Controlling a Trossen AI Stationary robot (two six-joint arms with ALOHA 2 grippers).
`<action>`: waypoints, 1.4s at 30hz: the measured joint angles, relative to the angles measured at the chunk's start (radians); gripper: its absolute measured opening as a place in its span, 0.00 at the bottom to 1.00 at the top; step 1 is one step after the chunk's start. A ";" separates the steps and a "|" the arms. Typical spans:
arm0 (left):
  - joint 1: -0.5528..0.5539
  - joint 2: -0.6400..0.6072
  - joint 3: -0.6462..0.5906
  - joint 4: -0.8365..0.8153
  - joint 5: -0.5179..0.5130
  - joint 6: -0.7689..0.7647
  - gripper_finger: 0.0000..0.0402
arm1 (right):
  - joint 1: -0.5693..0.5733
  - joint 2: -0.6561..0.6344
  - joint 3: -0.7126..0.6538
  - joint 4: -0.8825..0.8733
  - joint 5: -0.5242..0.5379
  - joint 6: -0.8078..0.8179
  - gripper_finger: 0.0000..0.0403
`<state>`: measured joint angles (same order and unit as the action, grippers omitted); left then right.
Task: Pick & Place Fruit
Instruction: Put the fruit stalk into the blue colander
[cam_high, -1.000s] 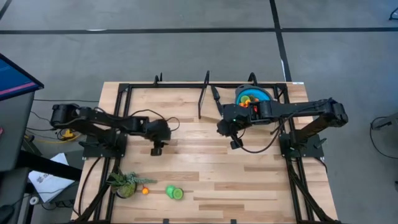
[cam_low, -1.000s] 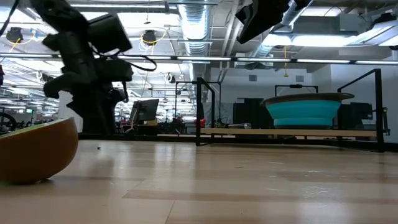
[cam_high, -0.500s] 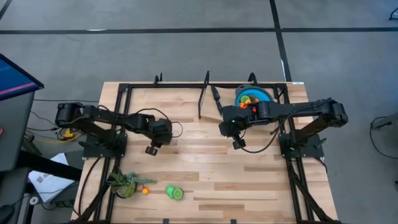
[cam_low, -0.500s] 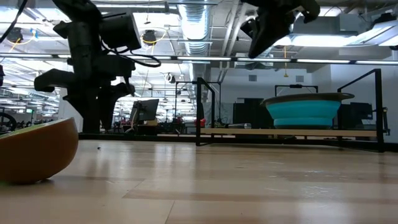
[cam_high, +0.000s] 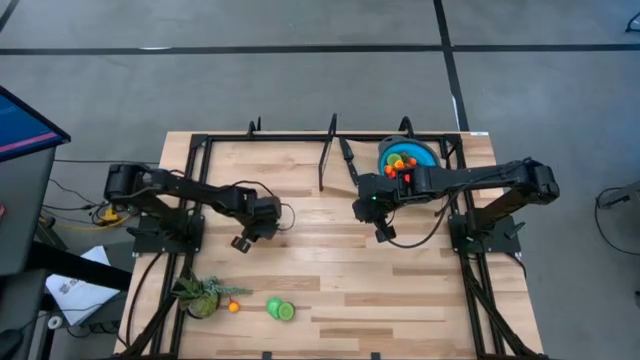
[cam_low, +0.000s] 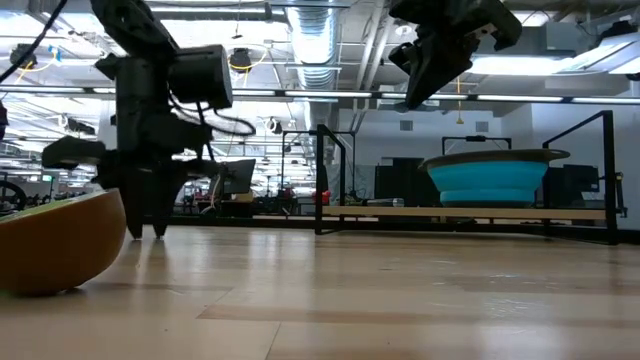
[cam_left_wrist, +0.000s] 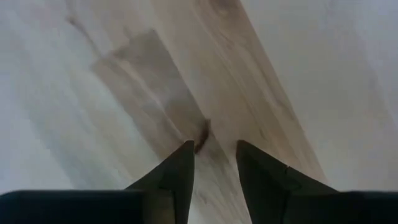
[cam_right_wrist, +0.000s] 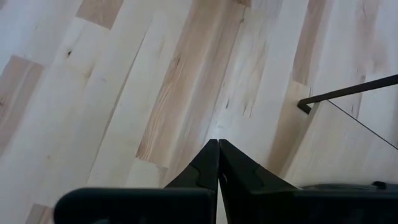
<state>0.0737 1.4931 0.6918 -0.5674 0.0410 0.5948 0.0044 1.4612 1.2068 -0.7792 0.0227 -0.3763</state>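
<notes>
The blue bowl (cam_high: 405, 155) stands at the table's far right with several small fruits in it; the low view shows it too (cam_low: 495, 182). More fruit lies near the front left: a small orange one (cam_high: 233, 307) and two bright green ones (cam_high: 281, 310). A brown-orange fruit (cam_low: 55, 245) fills the low view's left edge. My left gripper (cam_high: 242, 243) points down at bare wood left of centre, open, with nothing between its fingers (cam_left_wrist: 214, 152); its tips (cam_low: 146, 232) are close above the table. My right gripper (cam_high: 384, 233) hangs shut (cam_right_wrist: 217, 146) high over the table's middle right, empty.
A spiky green leafy plant (cam_high: 200, 295) lies by the front-left fruit. A black metal frame (cam_high: 325, 150) runs along the table's far side and down both sides. Bare wood (cam_high: 330, 270) stretches between the two grippers and toward the near edge.
My left gripper has sunk toward the table and rolled about its own pointing line, so its fingers now point steeply down just above the wood. My right gripper has come down a little and stayed shut. The fruit and the bowl have not moved.
</notes>
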 joint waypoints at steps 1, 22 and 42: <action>0.000 0.016 0.000 0.002 0.001 0.007 0.28 | 0.000 0.000 0.000 0.000 0.000 0.000 0.00; 0.006 0.067 0.005 0.084 0.034 -0.001 0.11 | 0.000 0.000 0.000 0.006 0.000 0.002 0.00; 0.006 0.019 0.003 0.100 0.014 -0.061 0.00 | 0.002 -0.001 0.002 0.000 0.001 0.003 0.00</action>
<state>0.0796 1.5123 0.6944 -0.4673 0.0553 0.5339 0.0063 1.4601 1.2087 -0.7795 0.0235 -0.3734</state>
